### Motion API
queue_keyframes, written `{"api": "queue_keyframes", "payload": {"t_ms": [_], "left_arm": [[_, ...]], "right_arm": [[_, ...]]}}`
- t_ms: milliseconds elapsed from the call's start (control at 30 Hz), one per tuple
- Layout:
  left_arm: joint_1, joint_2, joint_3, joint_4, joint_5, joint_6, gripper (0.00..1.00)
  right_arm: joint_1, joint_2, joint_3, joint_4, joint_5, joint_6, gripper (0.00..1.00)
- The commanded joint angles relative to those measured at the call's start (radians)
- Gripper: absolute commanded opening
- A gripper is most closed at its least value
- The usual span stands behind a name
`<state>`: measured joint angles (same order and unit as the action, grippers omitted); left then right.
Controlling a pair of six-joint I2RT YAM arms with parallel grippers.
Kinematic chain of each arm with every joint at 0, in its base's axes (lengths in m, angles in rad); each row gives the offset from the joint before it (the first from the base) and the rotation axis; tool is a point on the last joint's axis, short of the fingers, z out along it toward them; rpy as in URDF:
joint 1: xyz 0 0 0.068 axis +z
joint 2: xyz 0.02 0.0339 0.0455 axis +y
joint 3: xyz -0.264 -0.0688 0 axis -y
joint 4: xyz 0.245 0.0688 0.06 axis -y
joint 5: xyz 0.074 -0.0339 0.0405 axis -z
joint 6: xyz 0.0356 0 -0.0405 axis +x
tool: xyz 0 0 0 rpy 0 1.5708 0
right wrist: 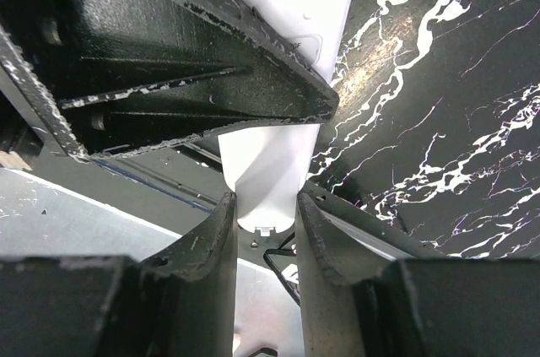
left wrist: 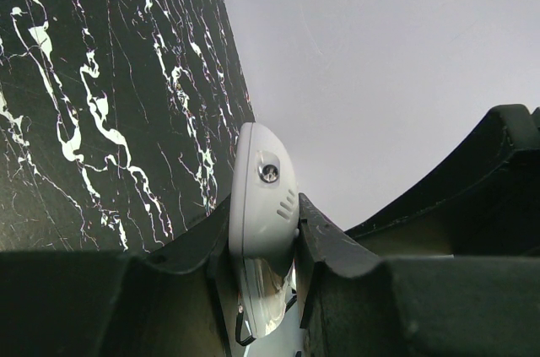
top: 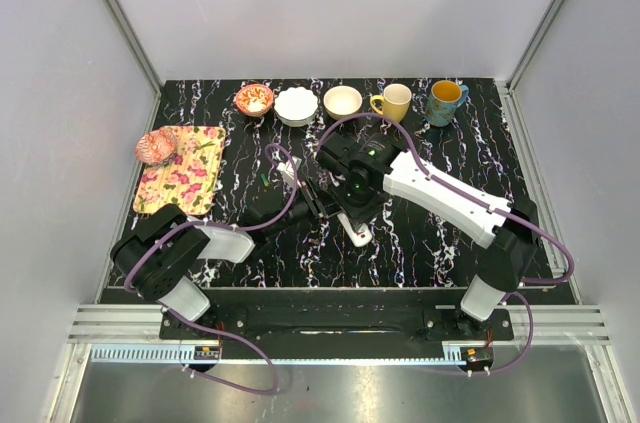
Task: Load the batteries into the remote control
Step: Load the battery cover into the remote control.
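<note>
The white remote control (top: 357, 234) is held above the table's middle by both grippers. In the left wrist view my left gripper (left wrist: 263, 243) is shut on the remote's rounded end (left wrist: 263, 192), with a finger pressed on each side. In the right wrist view my right gripper (right wrist: 266, 218) is shut on the remote's other end (right wrist: 268, 175), with the left gripper's black fingers (right wrist: 194, 78) just above it. In the top view the left gripper (top: 322, 205) and right gripper (top: 350, 205) meet over the remote. Tiny specks (top: 264, 180) left of the grippers may be the batteries; they are too small to tell.
A small white tab (top: 288, 172) is part of the left arm's wrist. A floral cloth (top: 182, 168) with a pink ball (top: 156, 146) is at the left. Three bowls (top: 296, 105) and two mugs (top: 393, 102) line the far edge.
</note>
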<state>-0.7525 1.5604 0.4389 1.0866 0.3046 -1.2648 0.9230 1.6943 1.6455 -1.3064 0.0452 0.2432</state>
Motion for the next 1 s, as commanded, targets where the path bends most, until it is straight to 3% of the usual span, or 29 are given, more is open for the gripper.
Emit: {"api": "queue_keyframes", "payload": {"t_ms": [0, 967], "left_arm": [[0.005, -0.008, 0.021, 0.099, -0.021, -0.011, 0.00], [0.007, -0.006, 0.020, 0.125, -0.025, -0.025, 0.00]], "right_arm": [[0.010, -0.042, 0.010, -0.004, 0.024, 0.010, 0.00], [0.010, -0.065, -0.010, 0.007, 0.018, 0.031, 0.00]]}}
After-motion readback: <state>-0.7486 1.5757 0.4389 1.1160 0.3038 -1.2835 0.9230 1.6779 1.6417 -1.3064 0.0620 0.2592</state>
